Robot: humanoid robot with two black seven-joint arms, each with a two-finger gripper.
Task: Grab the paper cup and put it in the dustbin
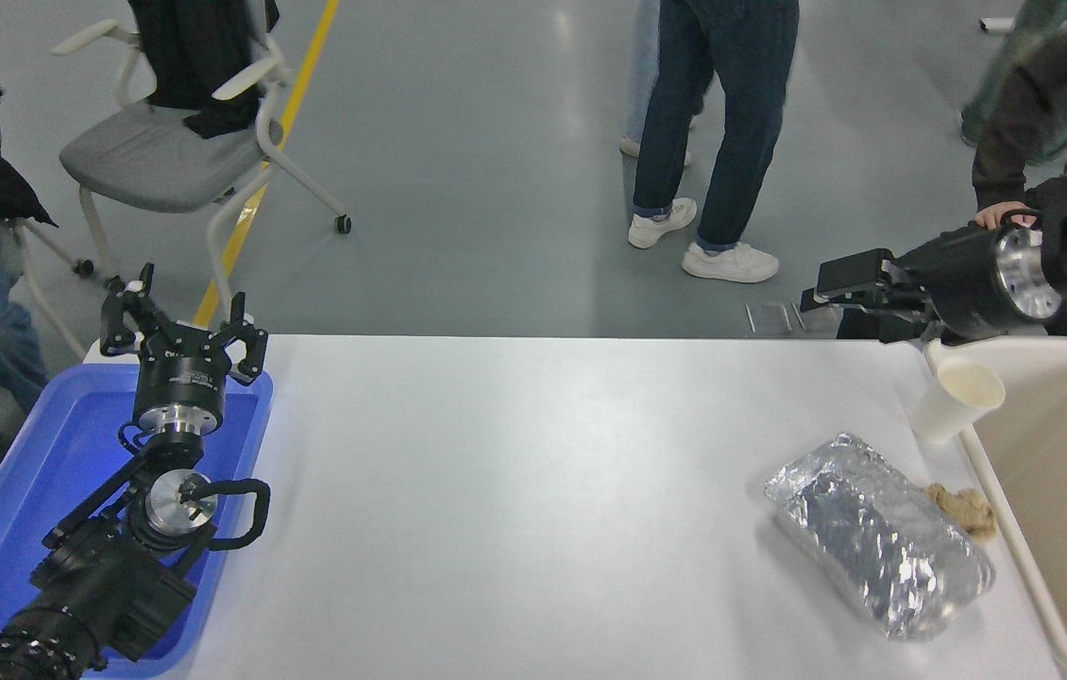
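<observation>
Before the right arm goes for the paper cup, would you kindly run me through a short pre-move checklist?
1. Paper cup upright on the table, mouth up: ok.
2. Cup clear of the foil tray and brown paper wad: ok.
3. Cup sits right against the dustbin rim, little room on that side: not ok.
4. Right pincer empty, above and behind the cup: ok; opening cannot tell.
5. Left pincer open, parked over the blue tray: ok.
6. A person's hand near the right arm: not ok.
</observation>
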